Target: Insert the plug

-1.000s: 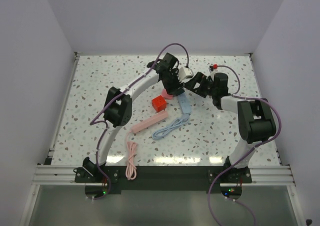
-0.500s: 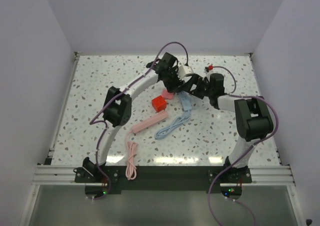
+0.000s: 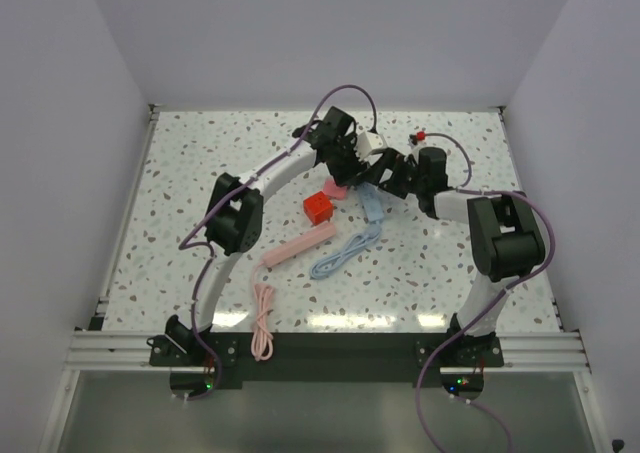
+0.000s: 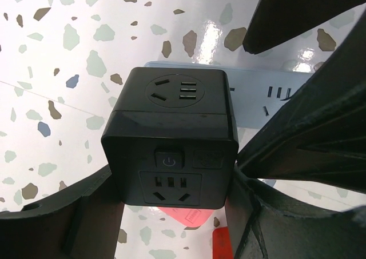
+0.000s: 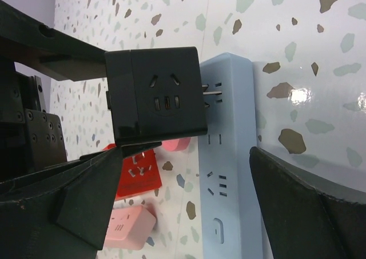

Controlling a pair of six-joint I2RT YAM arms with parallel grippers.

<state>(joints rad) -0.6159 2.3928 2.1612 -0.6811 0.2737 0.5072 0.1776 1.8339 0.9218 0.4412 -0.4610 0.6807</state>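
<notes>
Right wrist: plug (image 5: 157, 93), prongs toward blue strip (image 5: 229, 173)

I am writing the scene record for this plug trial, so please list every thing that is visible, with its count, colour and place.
black cube: 1, black, between the left fingers, pins at a socket of the blue strip, not fully in
blue strip: 1, light blue, flat at table centre
blue cable: 1, light blue, nearer than its strip
red cube: 1, red, left of blue strip
pink piece: 1, pink, by the red cube, partly hidden
pink strip: 1, pink, nearer than red cube
pink cable: 1, pink, near edge
white block: 1, white, part of left gripper
table: 1, speckled white
left gripper: 1, black, shut on black cube
right gripper: 1, black, open, at blue strip
</notes>
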